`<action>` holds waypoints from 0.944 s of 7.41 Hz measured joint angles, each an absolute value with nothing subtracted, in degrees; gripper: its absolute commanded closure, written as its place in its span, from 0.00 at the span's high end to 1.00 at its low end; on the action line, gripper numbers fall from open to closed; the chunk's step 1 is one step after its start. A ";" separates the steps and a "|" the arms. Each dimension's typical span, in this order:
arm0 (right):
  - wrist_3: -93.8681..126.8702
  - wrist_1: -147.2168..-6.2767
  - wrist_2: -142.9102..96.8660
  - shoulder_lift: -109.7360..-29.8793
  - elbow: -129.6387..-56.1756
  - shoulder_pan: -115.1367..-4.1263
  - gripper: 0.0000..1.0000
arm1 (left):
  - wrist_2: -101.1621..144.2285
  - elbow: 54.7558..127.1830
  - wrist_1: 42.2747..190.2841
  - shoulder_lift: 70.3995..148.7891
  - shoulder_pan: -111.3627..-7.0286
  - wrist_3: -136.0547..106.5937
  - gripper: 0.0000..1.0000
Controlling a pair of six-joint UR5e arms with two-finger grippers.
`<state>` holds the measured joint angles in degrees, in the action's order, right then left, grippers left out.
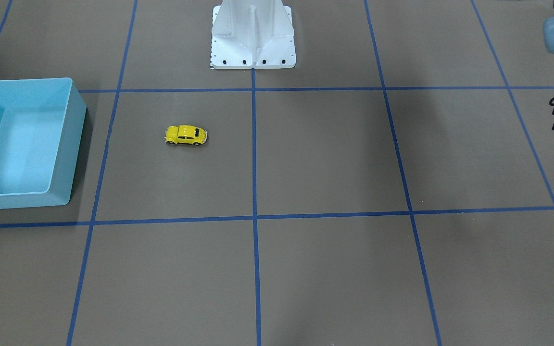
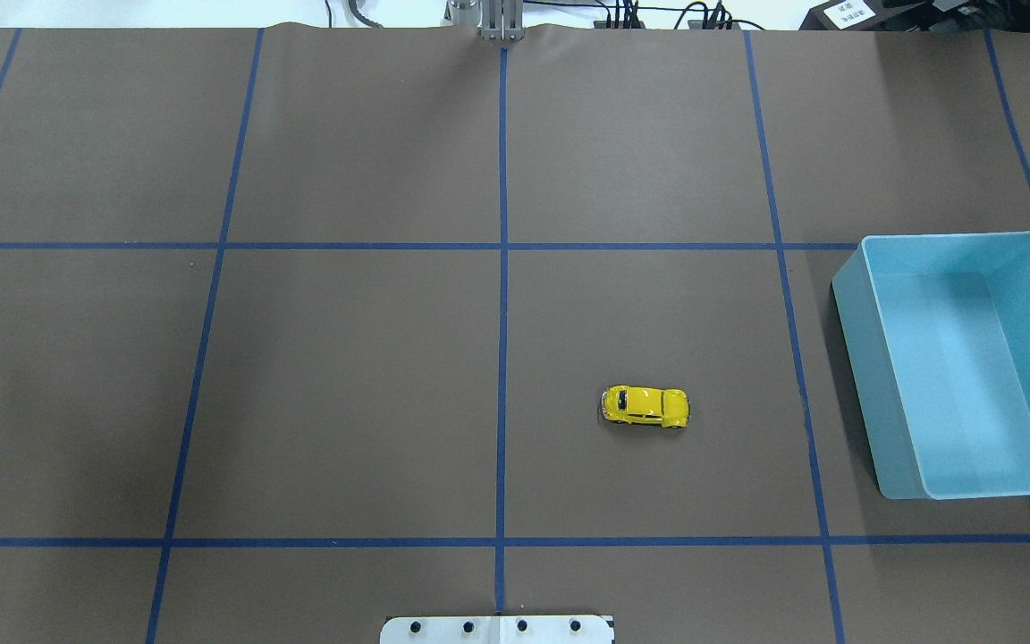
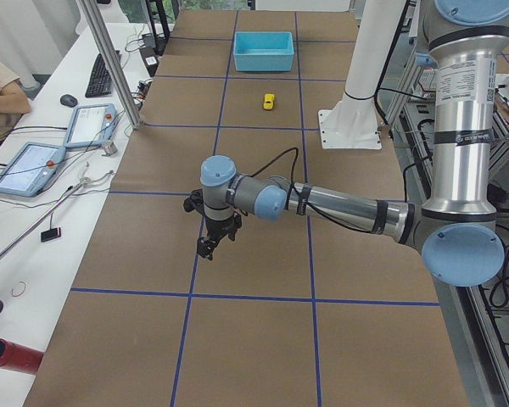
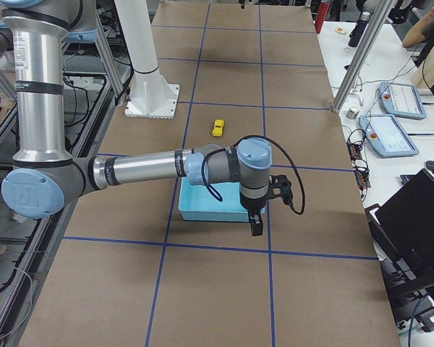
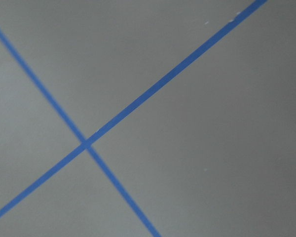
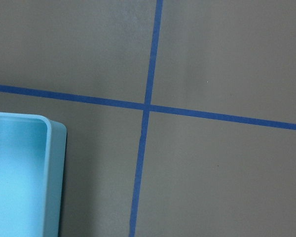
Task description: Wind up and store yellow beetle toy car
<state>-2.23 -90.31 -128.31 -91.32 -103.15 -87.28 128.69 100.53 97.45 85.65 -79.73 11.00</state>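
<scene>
Wheels down, the yellow beetle toy car (image 2: 645,406) sits on the surface (image 2: 345,402), outside the light blue bin (image 2: 864,376). Left fingers (image 3: 206,250) and right fingers (image 4: 257,228) hang well away; the left pair is open, but whether the right is released or clenched cannot be told.

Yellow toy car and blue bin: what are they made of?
The tiny glossy yellow beetle toy car looks like painted metal or hard plastic: highlights gleam on its roof. The light blue rectangular bin seems smooth moulded plastic: thin walls, rounded corners.

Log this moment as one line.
yellow beetle toy car on table, ungrasped; light blue bin empty; left gripper far from car; right gripper near bin; jaws: left open, right cannot tell
</scene>
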 measured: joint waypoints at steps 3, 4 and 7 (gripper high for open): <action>-3.02 -88.22 -134.36 -90.93 -111.75 -80.71 1.00 | 135.67 99.40 98.27 81.34 -86.13 -0.70 1.00; -3.47 -86.16 -136.59 -91.23 -114.28 -78.07 1.00 | 136.80 99.48 98.20 79.96 -87.58 -2.66 1.00; -4.54 -84.30 -132.56 -90.47 -122.58 -62.82 1.00 | 137.27 100.09 97.99 77.66 -91.09 -4.58 1.00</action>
<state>-4.54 -84.30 -132.56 -90.47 -122.58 -62.82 137.27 100.09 97.99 77.66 -91.09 -4.58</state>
